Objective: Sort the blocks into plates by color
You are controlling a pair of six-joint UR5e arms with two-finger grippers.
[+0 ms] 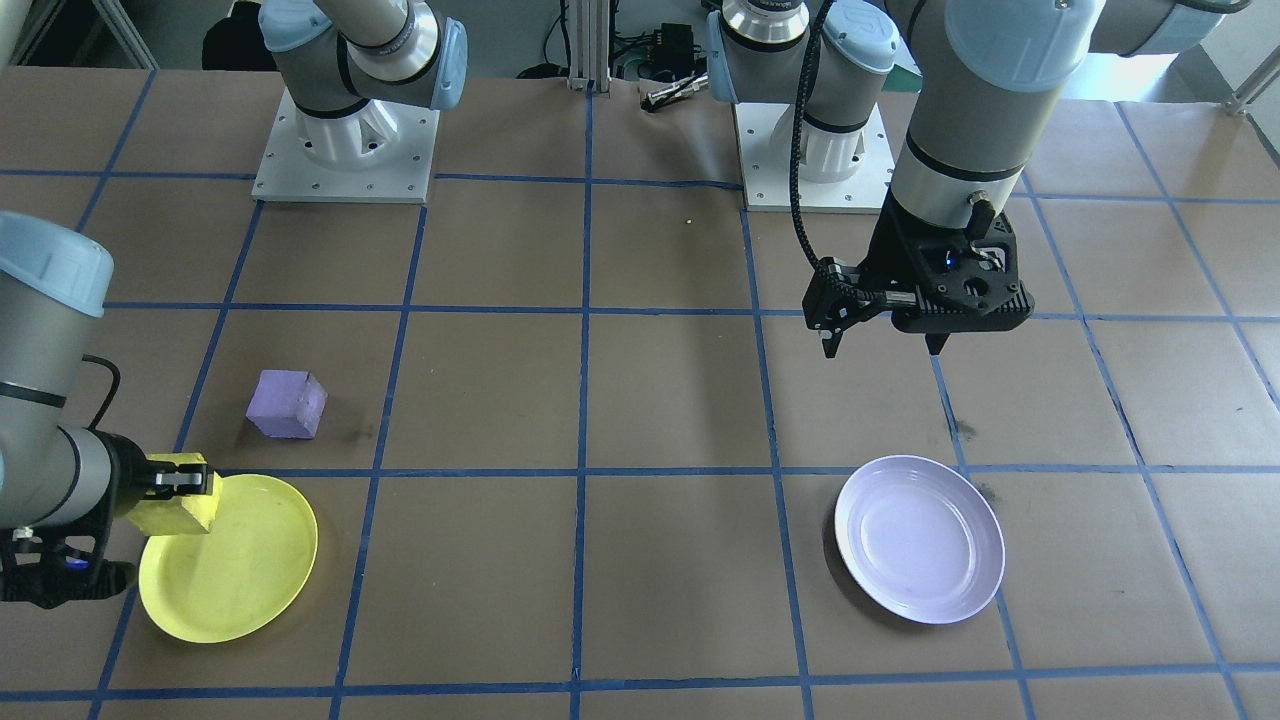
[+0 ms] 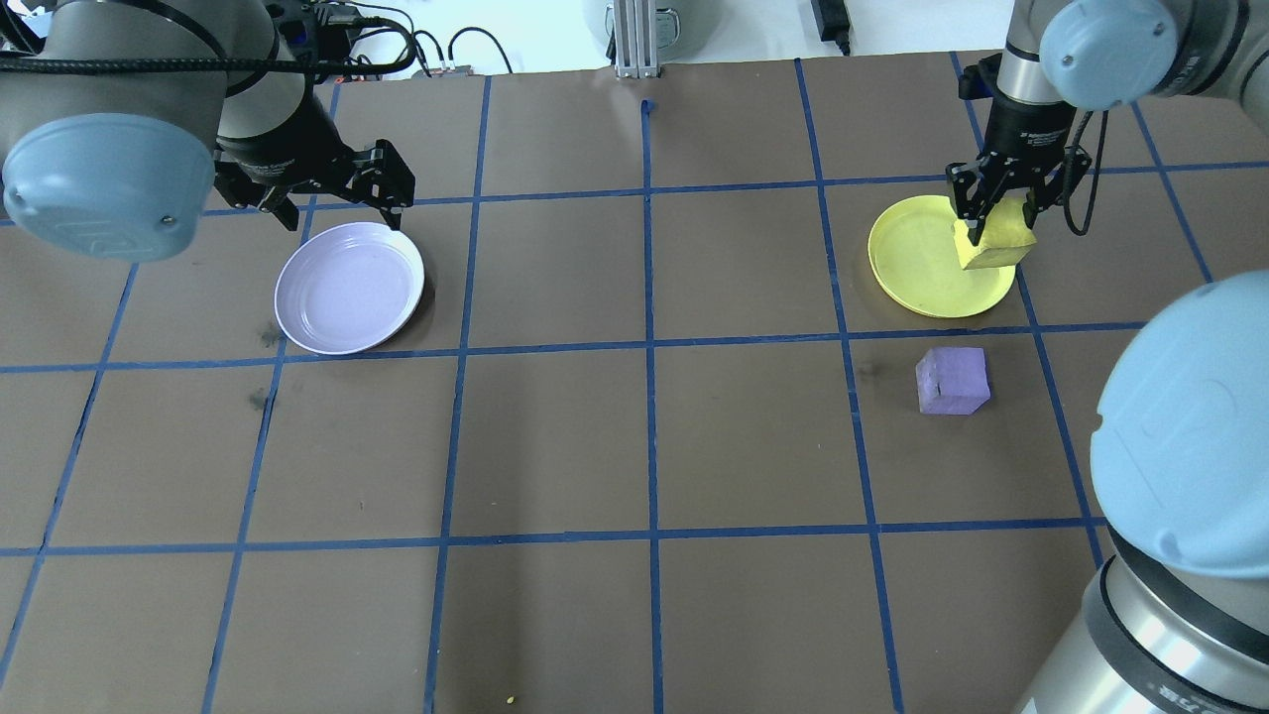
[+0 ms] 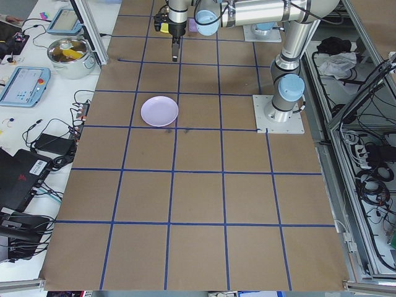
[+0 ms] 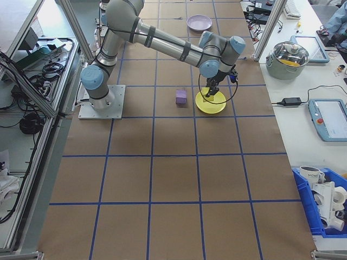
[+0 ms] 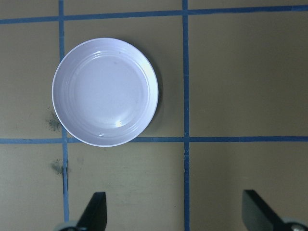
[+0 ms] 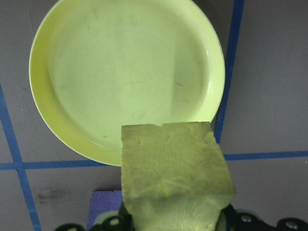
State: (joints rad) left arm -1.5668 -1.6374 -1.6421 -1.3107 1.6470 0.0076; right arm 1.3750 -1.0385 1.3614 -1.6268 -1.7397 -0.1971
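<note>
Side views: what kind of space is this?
Likely a robotics lab. Two arms on plates bolted to a paper-covered table with blue tape grid, teach pendants and cables on side benches, aluminium framing around the cell.

No readable labels, brands or numbers anywhere. A white mug in the exterior right view carries dark lettering, too small to read.
</note>
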